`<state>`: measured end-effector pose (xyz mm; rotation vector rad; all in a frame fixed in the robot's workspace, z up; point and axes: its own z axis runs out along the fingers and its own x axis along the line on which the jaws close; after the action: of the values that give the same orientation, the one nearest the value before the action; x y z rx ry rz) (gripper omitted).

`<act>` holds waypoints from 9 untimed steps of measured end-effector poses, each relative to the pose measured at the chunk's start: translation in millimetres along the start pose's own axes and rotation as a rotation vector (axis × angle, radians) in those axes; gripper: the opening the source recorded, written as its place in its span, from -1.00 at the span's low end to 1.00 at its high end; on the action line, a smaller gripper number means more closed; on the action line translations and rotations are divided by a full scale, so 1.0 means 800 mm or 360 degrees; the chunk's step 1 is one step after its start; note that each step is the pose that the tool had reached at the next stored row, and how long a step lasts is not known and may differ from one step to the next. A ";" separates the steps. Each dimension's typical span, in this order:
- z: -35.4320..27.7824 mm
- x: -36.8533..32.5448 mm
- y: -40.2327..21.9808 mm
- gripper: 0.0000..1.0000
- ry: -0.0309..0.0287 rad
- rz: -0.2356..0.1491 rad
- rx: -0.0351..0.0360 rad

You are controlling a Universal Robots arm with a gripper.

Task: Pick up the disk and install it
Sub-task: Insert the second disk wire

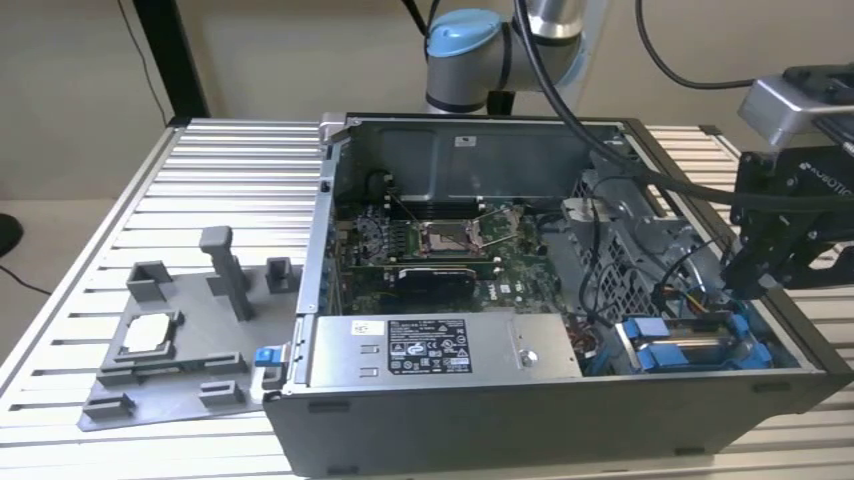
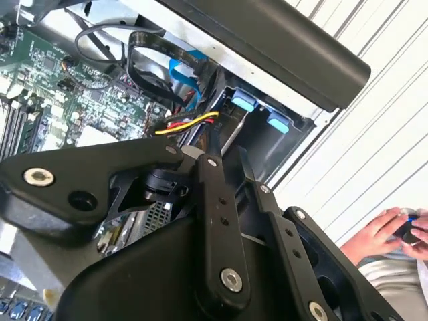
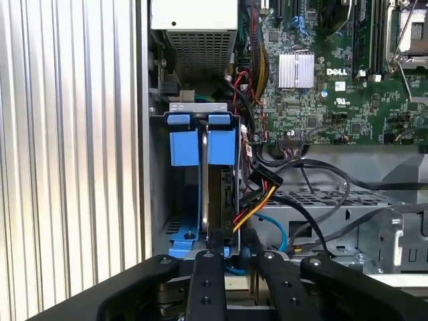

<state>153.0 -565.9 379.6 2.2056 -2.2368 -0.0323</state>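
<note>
Above the case's drive bay, the pincer (image 3: pixel 224 257) points down — fingers closed on the disk (image 3: pixel 215 200), upright in its slot.

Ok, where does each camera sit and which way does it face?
Exterior view: off the arm, above the table, looking down into the open case; shows the arm and claw by the bay.
First wrist view: on the wrist, looking past the claw's links into the blue bay and board.
Second wrist view: on the wrist, slanting across the links at the bay; a person's hands beyond the case.
Shared: both wrist views show the bay and yellow-red cable.
</note>
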 end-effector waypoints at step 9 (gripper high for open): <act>-0.0003 0.0000 0.0000 -1.00 0.00002 0.0000 0.0000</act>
<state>152.9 -566.0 379.8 2.2055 -2.2368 -0.0323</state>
